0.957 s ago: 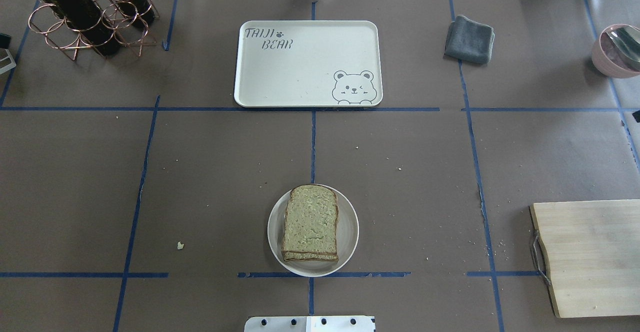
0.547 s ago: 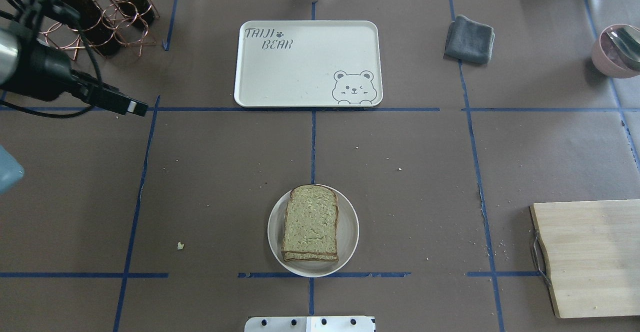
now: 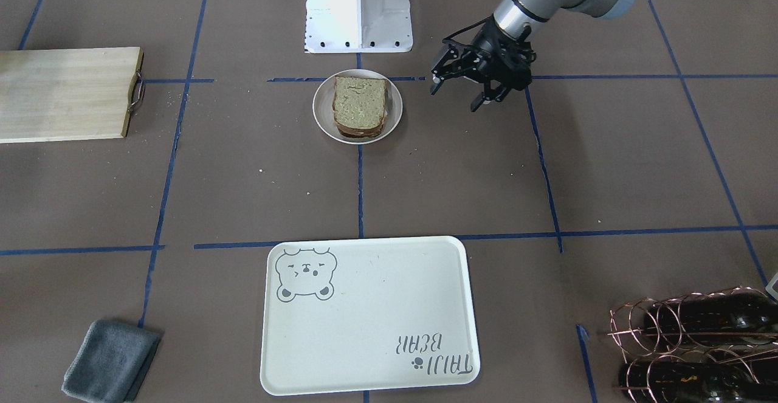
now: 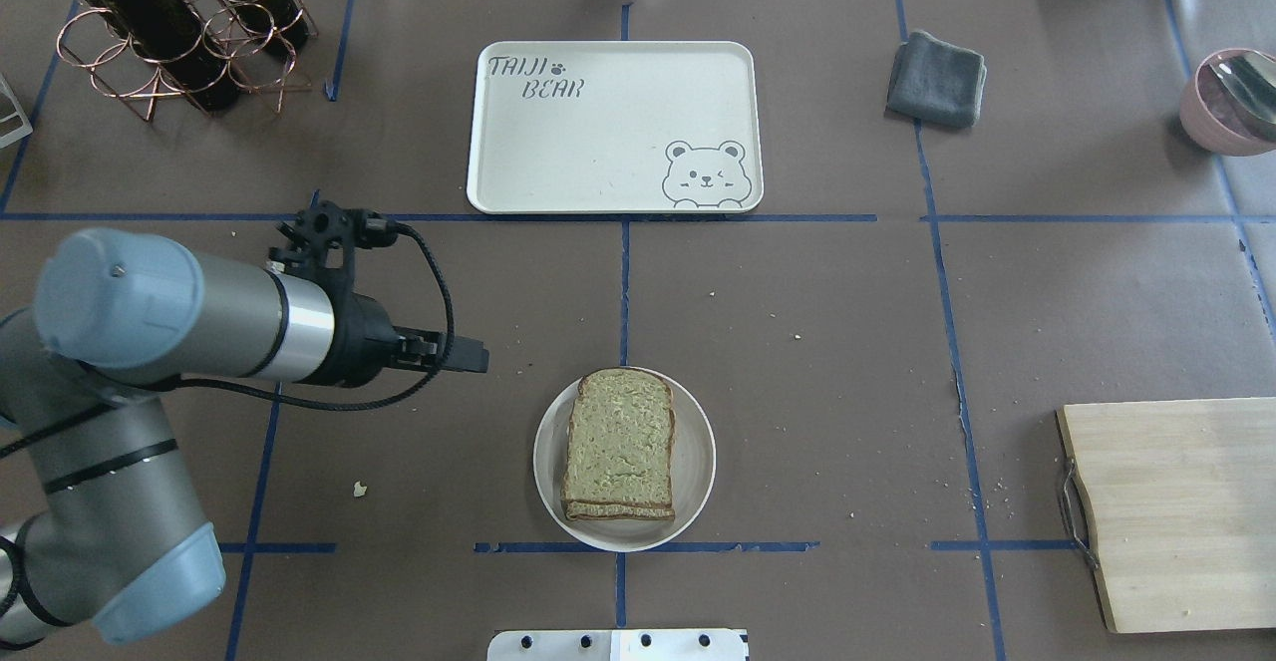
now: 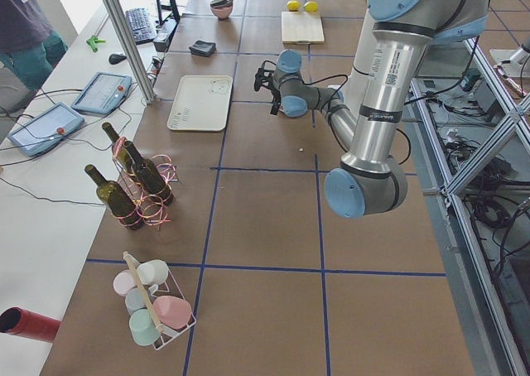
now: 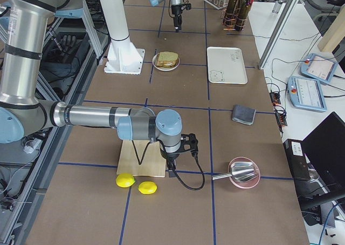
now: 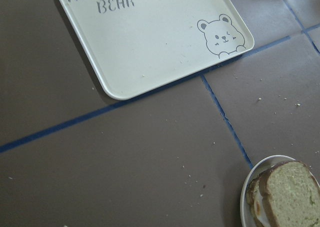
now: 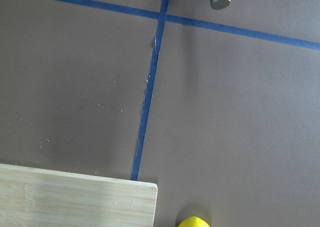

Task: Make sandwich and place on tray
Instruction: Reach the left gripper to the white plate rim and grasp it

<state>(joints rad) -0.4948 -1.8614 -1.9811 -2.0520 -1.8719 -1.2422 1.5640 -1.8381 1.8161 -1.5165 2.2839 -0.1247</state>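
1. Swinging in from the table's left edge, the left gripper [image 3: 456, 96] is hovering just beside the plate [image 4: 698, 462], fingers spread wide and wrist tilted.
2. Sandwich [image 4: 620, 447] is sitting on the plate, well apart from the tray [image 4: 598, 143].
3. Right gripper [image 6: 171, 171] is hanging by the board [image 6: 141, 161]; I cannot tell its opening.

Silver-grey arm [image 4: 229, 317], pale-blue joints [image 4: 110, 287], black pincer [image 3: 454, 98]
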